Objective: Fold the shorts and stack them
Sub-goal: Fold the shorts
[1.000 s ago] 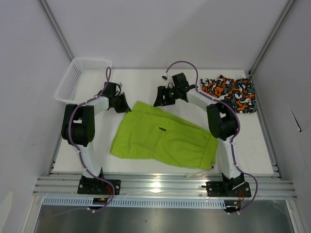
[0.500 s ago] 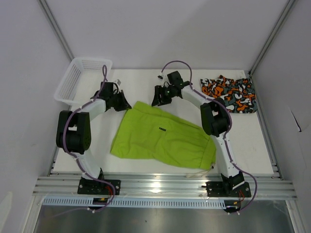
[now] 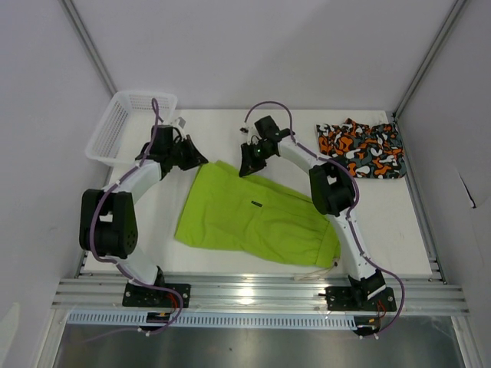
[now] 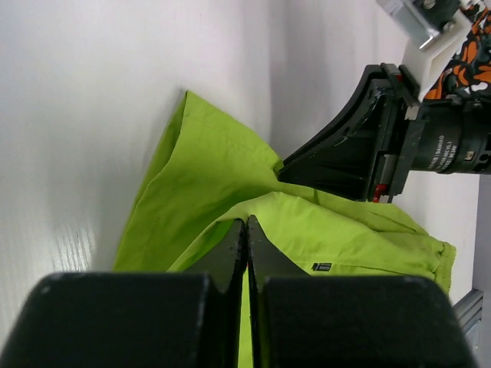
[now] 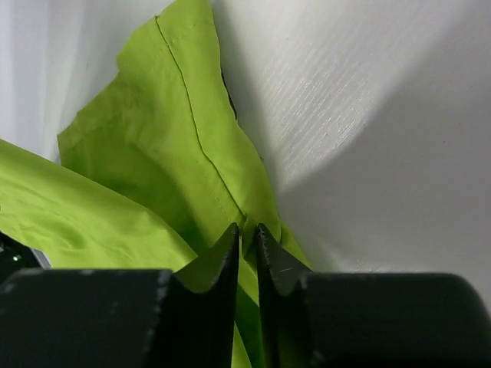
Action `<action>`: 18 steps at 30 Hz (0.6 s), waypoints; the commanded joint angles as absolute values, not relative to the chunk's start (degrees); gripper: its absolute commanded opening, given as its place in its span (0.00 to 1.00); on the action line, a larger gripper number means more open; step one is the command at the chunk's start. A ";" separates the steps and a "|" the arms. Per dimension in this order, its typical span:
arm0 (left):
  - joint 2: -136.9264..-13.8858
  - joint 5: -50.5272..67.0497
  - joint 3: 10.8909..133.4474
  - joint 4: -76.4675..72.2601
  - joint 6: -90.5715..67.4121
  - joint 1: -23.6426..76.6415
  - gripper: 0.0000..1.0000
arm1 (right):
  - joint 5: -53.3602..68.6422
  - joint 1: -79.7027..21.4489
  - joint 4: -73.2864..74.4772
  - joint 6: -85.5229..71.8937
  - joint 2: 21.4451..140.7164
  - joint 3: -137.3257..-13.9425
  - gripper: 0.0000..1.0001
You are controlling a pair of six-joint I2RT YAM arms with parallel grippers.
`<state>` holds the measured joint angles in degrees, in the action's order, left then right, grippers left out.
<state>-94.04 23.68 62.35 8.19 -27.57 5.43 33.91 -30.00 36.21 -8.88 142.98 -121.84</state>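
Note:
The lime green shorts [image 3: 257,218] lie flat and slanted across the middle of the table, and they fill the lower part of the left wrist view [image 4: 199,176] and the right wrist view [image 5: 176,153]. My left gripper [image 3: 201,161] is at their far left corner, shut [image 4: 246,222] on a raised ridge of green cloth. My right gripper [image 3: 244,170] is at the far edge a little to the right, its jaws [image 5: 247,230] pinched on a fold of the same cloth. The camo shorts [image 3: 362,147] lie at the back right, apart from both grippers.
A white mesh basket [image 3: 129,126] stands at the back left corner, just beyond the left arm. Metal frame posts and grey walls close in the table on both sides. A rail [image 3: 253,291] runs along the near edge by the arm bases.
The right gripper came down and left onto the far edge of the green shorts, and its jaws closed on the cloth. The left arm swung outward with its gripper still shut at the corner.

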 commanded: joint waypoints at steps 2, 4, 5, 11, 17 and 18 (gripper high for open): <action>-89.91 24.70 62.31 6.15 -29.35 5.01 0.00 | 34.28 -30.67 38.76 -7.21 143.18 -124.72 0.13; -89.04 23.91 62.49 6.59 -29.62 5.01 0.00 | 34.19 -30.76 39.29 -6.94 143.17 -124.80 0.09; -88.69 23.65 62.93 6.94 -29.62 5.01 0.00 | 34.19 -30.85 39.37 -6.68 143.09 -124.72 0.09; -86.40 22.15 65.12 8.61 -30.58 4.92 0.00 | 34.19 -31.11 40.34 -5.54 142.91 -124.63 0.07; -90.07 22.50 69.86 8.53 -31.73 4.92 0.00 | 34.28 -31.38 40.43 -5.27 142.56 -124.45 0.07; -91.04 22.24 70.22 8.09 -31.82 4.92 0.00 | 34.36 -31.29 40.43 -5.27 142.56 -124.45 0.07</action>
